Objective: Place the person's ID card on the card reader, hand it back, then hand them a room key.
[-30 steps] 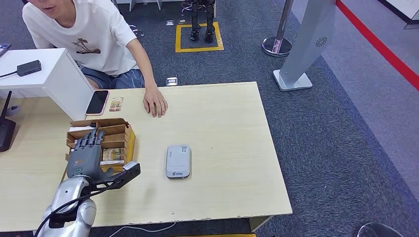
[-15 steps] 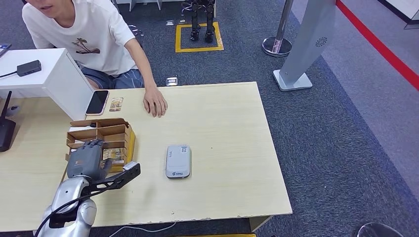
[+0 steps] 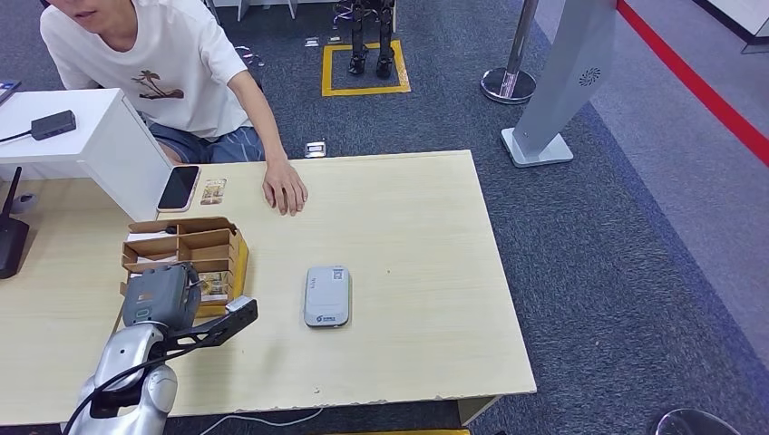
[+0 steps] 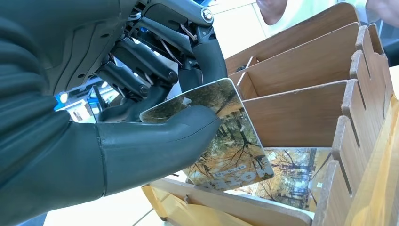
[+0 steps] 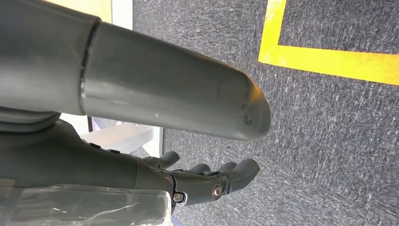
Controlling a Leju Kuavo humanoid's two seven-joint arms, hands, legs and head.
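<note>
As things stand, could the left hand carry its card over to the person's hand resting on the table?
Probably yes: the left hand grips the printed room card above the wooden divided box, and bare tabletop lies toward the person's hand.

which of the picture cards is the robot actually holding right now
The room key card pinched by the left hand above the wooden box. Another card lies flat inside; a third lies beside the phone.

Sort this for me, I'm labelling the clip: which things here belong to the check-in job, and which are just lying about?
Job:
left hand, pinching a room key card
wooden card box
card reader
small card by the person's hand, possibly the ID

Lying about:
phone
white stand
black device
</note>
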